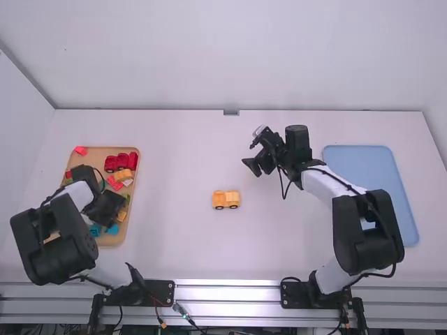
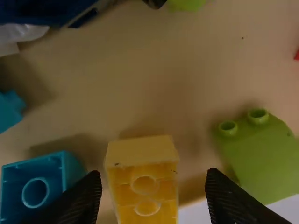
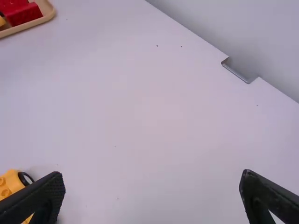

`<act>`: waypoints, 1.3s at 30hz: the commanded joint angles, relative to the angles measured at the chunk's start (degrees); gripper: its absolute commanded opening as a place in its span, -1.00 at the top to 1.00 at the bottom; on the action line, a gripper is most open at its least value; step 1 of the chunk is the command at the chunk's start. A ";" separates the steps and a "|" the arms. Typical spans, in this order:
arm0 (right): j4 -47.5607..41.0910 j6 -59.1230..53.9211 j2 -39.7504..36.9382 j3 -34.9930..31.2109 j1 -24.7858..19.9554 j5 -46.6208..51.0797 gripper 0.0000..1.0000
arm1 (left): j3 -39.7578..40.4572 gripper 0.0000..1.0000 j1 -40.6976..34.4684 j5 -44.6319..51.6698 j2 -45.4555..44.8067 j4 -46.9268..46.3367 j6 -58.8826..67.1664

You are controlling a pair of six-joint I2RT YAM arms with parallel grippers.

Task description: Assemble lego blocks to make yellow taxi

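On the white bench (image 1: pixel 174 244), near the middle, we see a yellow plastic toy-car base with studs on top and black wheels (image 1: pixel 225 200). It stands upright, between the two arms and apart from both.

Our left gripper (image 1: pixel 110 207) is low over the light wooden tray (image 1: pixel 94 155) on the left of the bench. In the left wrist view its fingers are spread, with a yellow plastic block (image 2: pixel 145 186) between them; whether they touch it we cannot tell. To one side of that block lies a hollow teal plastic block (image 2: pixel 35 191), and on the other a green plastic piece with two round studs (image 2: pixel 261 154).

Our right gripper (image 1: pixel 260 157) hangs beyond the car base and to its right, its fingers spread wide with nothing between them.

Towards the far right corner of the wooden tray we find a red plastic toy vehicle (image 1: pixel 121 162), with an orange-yellow plastic piece (image 1: pixel 123 174) just on its near side. A flat light-blue tray (image 1: pixel 363 160) lies on the right of the bench, partly behind our right arm.
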 commanded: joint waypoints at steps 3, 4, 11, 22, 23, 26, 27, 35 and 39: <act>0.11 0.31 -0.28 1.44 0.07 -0.28 -0.98 | -2.40 -0.16 -0.13 1.53 0.44 1.42 0.11; 0.17 0.33 -0.28 1.44 0.07 -0.28 -0.98 | -2.62 -0.15 -0.13 1.62 0.44 1.73 0.22; 0.15 0.50 -0.28 1.44 0.07 -0.31 -0.98 | -3.87 -0.09 -0.22 1.86 0.44 3.45 0.15; 0.20 1.33 -0.28 1.44 0.07 -0.28 -0.98 | -5.22 0.02 -0.20 3.32 0.44 4.20 0.39; 0.20 1.31 -0.28 1.44 0.07 -0.28 -0.98 | -5.11 0.02 -0.17 3.72 0.44 4.17 1.09; 0.20 1.33 -0.28 1.44 0.07 -0.26 -0.98 | -5.03 0.03 -0.20 4.20 0.44 4.20 1.57; 0.20 1.33 -0.28 1.44 0.07 -0.26 -0.98 | -5.05 0.03 -0.22 4.20 0.44 4.17 1.53; 0.22 1.31 -0.28 1.44 0.07 -0.26 -0.98 | -5.11 0.02 -0.20 3.91 0.44 3.50 1.53; 0.20 1.29 -0.28 1.44 0.07 -0.17 -0.98 | -5.11 0.15 -0.20 3.91 0.44 3.54 1.57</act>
